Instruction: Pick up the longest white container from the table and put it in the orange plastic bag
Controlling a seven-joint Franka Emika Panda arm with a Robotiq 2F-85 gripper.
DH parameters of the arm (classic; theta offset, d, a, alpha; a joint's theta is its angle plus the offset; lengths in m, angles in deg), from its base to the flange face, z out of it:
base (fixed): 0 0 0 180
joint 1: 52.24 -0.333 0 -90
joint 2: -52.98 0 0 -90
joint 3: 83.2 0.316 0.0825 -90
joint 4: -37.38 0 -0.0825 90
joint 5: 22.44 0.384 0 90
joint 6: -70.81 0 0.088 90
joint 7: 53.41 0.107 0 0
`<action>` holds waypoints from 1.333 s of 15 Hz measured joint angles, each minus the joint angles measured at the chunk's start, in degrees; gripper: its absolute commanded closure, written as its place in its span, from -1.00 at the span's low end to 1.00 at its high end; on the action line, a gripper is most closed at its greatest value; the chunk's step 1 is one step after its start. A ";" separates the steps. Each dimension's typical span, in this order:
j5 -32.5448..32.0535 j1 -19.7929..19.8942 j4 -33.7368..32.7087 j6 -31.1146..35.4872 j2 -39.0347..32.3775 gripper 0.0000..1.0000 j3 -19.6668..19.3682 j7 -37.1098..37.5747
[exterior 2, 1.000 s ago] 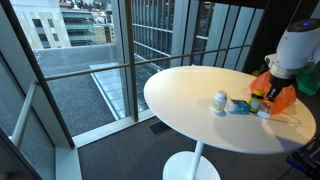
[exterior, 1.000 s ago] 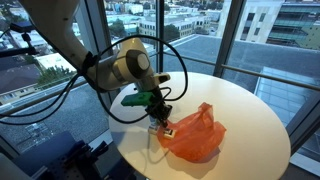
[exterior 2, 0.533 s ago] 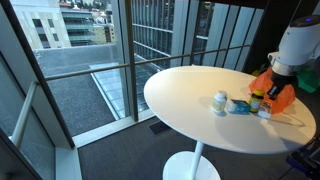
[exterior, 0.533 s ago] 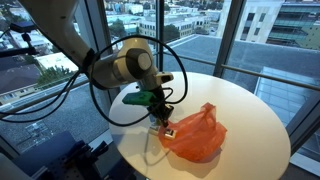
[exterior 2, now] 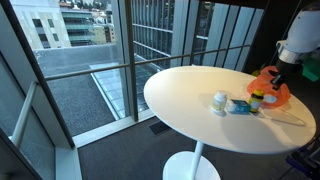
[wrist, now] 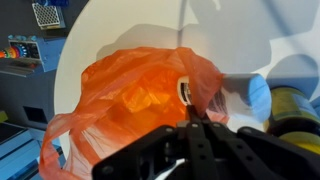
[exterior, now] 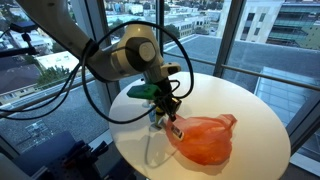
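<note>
Your gripper (exterior: 172,124) sits low over the round white table (exterior: 250,110), at the end of the orange plastic bag (exterior: 205,140) nearest the arm. In the wrist view the fingers (wrist: 190,128) are drawn together to a narrow point on the orange plastic bag (wrist: 130,100), pinching a fold of it next to a small black-and-white mark, so you have hold of the bag and nothing else. The bag lies crumpled on the tabletop, stretched out away from the arm toward the table's far edge. In an exterior view the white container (exterior 2: 219,102) stands upright on the table (exterior 2: 190,85), set in a little from the edge nearest that camera and apart from the bag (exterior 2: 270,85). Just beside it lies a pale blue item (exterior 2: 238,106), and past that stands a yellow-capped bottle (exterior 2: 256,100), close to the bag. The wrist view shows another container, with a pale lid, right against the bag's side, and the bottle beyond it. You cannot tell from these views which container is the longest.
</note>
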 measured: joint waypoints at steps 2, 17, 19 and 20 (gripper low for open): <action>0.16 0.34 -0.27 0.00 0.79 0.97 -0.04 0.00; 10.44 2.21 -2.47 0.00 4.88 0.97 -0.13 -5.95; 11.15 2.71 -2.69 -0.01 5.14 0.97 -0.21 -6.36; 11.31 2.97 -2.73 -0.01 5.29 0.97 -0.26 -6.51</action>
